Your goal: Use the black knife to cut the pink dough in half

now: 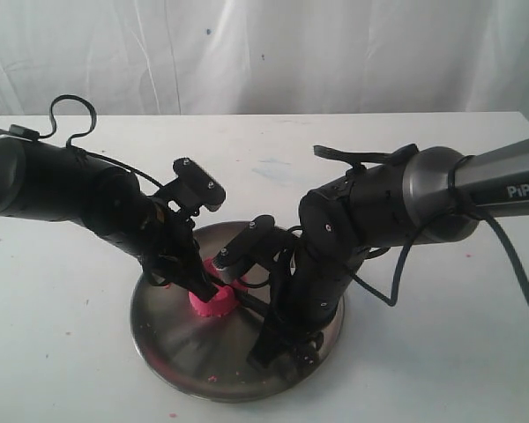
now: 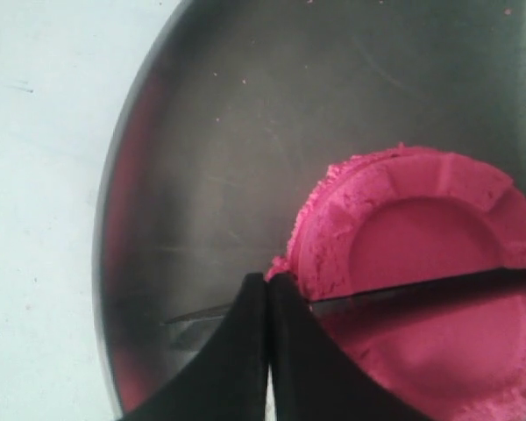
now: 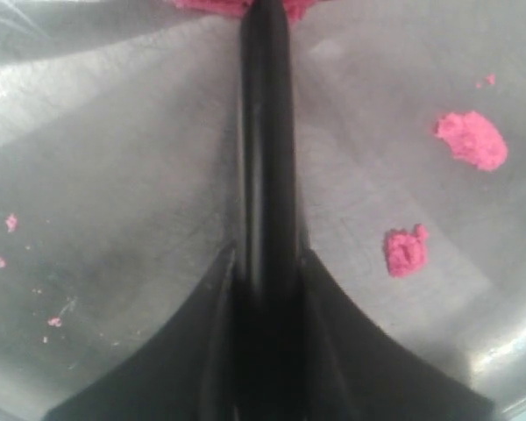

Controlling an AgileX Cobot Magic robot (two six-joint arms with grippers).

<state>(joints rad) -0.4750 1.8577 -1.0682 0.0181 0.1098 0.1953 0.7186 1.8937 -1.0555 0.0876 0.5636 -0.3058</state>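
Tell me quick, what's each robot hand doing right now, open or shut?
The left gripper is shut on nothing, its tips at the edge of the pink dough.
The right gripper is shut on the handle of the black knife.

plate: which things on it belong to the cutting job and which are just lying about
Job: dough; knife, held in the right hand, blade across the dough; left hand, shut, at the dough's edge.
Lying about: pink crumbs on the plate.
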